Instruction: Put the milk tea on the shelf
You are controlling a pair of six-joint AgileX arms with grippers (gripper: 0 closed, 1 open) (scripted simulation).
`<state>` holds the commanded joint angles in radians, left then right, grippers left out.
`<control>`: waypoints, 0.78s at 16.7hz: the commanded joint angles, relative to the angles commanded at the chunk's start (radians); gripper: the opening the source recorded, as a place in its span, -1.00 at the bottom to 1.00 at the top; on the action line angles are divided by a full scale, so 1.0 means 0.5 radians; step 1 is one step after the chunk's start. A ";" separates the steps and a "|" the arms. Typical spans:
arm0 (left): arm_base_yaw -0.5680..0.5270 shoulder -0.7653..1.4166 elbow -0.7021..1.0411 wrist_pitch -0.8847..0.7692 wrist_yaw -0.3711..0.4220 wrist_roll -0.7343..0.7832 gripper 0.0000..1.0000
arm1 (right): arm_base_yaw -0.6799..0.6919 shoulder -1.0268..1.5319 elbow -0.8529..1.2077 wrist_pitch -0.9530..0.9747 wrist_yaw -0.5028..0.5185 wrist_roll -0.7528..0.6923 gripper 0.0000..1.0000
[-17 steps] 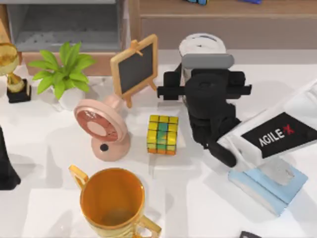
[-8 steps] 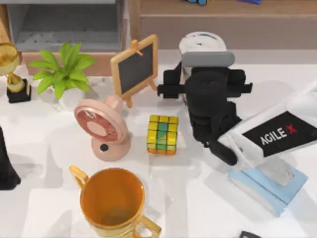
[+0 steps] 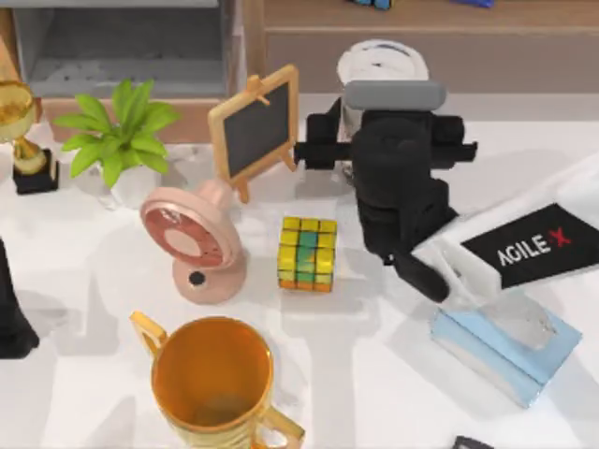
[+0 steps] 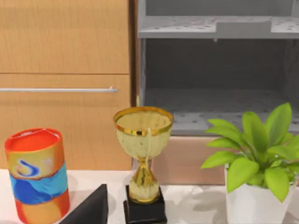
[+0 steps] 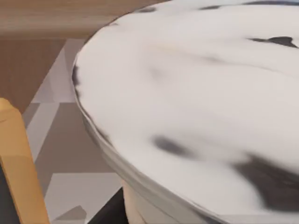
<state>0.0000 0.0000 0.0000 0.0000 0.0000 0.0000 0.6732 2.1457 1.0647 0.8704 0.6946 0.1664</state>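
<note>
The shelf (image 3: 412, 42) ran long and brown just beyond my right pincer (image 3: 379, 122), with the milk tea (image 3: 382, 64) between them, directly under my wrist and lifted off the table (image 3: 374, 374) short of the board. My fingers had closed on the cup. I judged it top-heavy with liquid, thin-walled and slick, best gripped around the body below the lid (image 5: 201, 93), gently. Behind and left of my pincer the gold cup (image 3: 213, 379) stood empty. My left arm (image 3: 11, 309) idled far left.
</note>
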 joint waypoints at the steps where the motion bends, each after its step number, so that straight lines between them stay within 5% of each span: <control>1: 0.000 0.000 0.000 0.000 0.000 0.000 1.00 | -0.003 -0.040 0.024 0.011 -0.004 -0.009 -1.00; 13: 0.000 0.000 0.000 0.000 0.000 0.000 1.00 | -0.357 -0.560 0.198 -0.341 -0.283 -0.211 -1.00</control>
<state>0.0000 0.0000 0.0000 0.0000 0.0000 0.0000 0.4948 1.8658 1.1637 0.6999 0.5531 0.0608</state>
